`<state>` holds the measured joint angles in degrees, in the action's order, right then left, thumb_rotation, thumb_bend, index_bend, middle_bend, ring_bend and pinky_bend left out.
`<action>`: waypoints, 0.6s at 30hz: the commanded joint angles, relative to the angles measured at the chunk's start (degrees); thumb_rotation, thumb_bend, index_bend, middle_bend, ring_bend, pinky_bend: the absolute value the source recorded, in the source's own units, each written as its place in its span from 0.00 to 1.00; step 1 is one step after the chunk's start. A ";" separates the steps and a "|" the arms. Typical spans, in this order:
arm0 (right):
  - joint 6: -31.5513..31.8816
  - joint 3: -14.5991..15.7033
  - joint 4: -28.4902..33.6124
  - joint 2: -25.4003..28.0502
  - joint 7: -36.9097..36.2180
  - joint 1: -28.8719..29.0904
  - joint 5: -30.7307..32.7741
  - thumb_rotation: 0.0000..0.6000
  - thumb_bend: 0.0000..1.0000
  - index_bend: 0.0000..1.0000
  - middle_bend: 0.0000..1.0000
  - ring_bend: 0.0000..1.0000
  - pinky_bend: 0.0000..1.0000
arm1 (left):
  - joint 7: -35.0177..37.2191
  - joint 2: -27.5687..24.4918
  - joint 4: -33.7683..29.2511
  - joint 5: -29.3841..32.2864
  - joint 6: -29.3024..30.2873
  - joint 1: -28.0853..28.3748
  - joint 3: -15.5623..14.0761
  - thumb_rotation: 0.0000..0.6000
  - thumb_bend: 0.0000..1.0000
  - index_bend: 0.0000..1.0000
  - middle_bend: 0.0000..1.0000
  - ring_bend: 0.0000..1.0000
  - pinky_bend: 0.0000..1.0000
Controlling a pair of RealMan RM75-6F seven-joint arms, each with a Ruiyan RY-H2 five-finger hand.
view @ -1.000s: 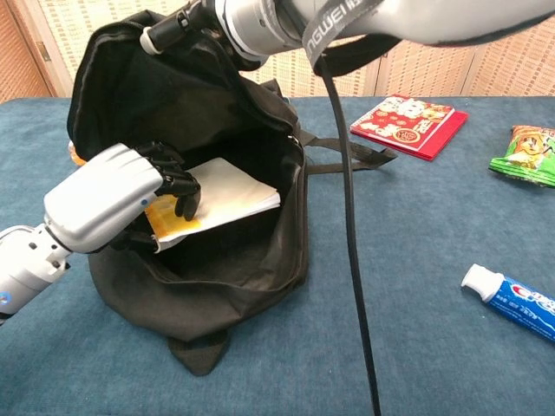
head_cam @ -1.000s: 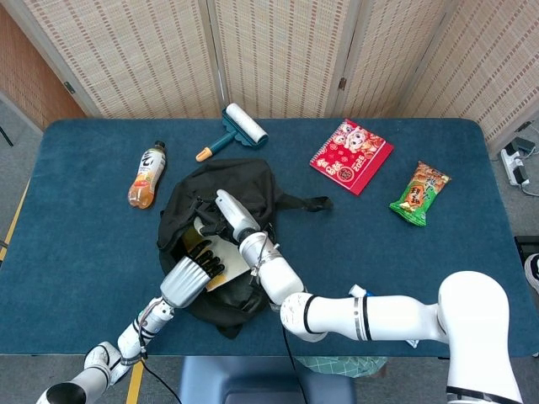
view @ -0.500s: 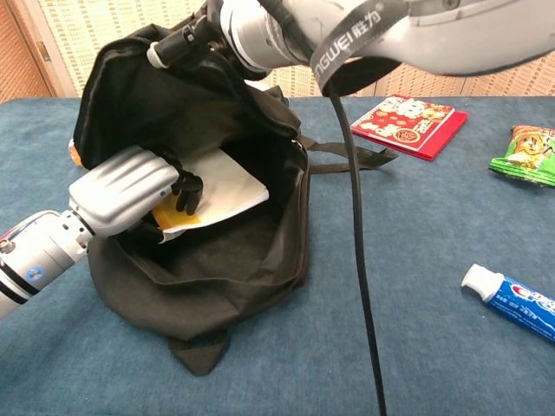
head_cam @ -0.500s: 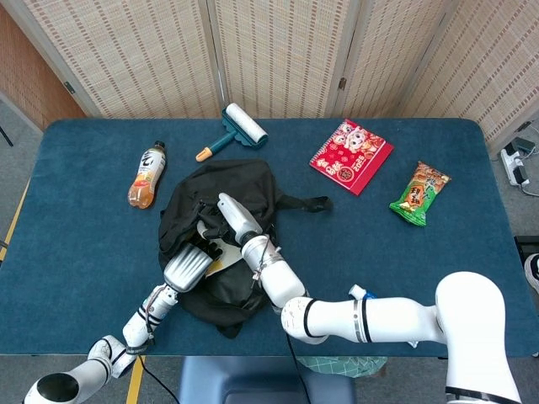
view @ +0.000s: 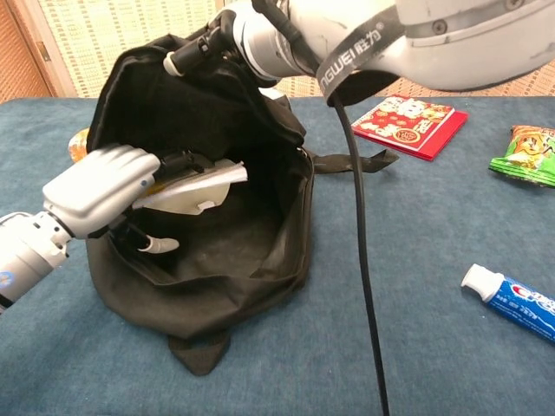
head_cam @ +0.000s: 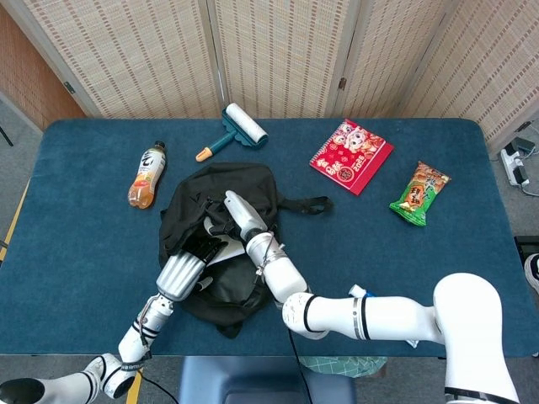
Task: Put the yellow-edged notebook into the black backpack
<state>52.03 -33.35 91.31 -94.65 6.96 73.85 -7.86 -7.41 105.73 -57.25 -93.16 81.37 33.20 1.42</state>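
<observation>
Chest view, nearest the camera: the robot's silver-backed left hand (view: 104, 186) reaches into the mouth of the soft black fabric backpack (view: 251, 260), its dark fingers wide open beside the yellow-edged notebook with pale pages (view: 195, 184). A second ago the notebook lay flatter and lower across the opening with its yellow corner showing; now it is tipped up on edge and pushed further under the raised flap, with only a sliver of yellow visible by the hand. That shift suggests the book is mostly inside, and the hand has let go, though it is still in the bag.

Above, the right hand (view: 195, 52) pinches the upper rim of the bag and holds the flap lifted, keeping the mouth wide; its grip looks much as it did a second ago, a little further right. The head view shows the same hand (head_cam: 223, 220) over the bag's opening.

On the blue cloth-covered table (view: 434, 347), a blue-and-white toothpaste tube (view: 507, 302) lies to the right, well apart from the bag. Further back sit a red illustrated booklet (view: 409, 123) and a green snack packet (view: 529, 156). Farthest off, in the head view, an orange drink bottle (head_cam: 147, 175) and a teal-handled lint roller (head_cam: 236, 128) lie near the table's far edge.
</observation>
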 commanded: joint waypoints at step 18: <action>-1.61 0.55 -0.63 0.02 -0.12 -1.02 -0.97 1.00 0.61 0.60 0.32 0.46 0.40 | 2.33 -10.74 -17.15 -6.87 13.43 -8.12 -2.69 1.00 0.00 0.27 0.36 0.34 0.35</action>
<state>50.48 -32.86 90.57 -94.72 6.88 72.93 -8.72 -5.70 95.83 -73.62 -99.54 94.04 25.78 -1.08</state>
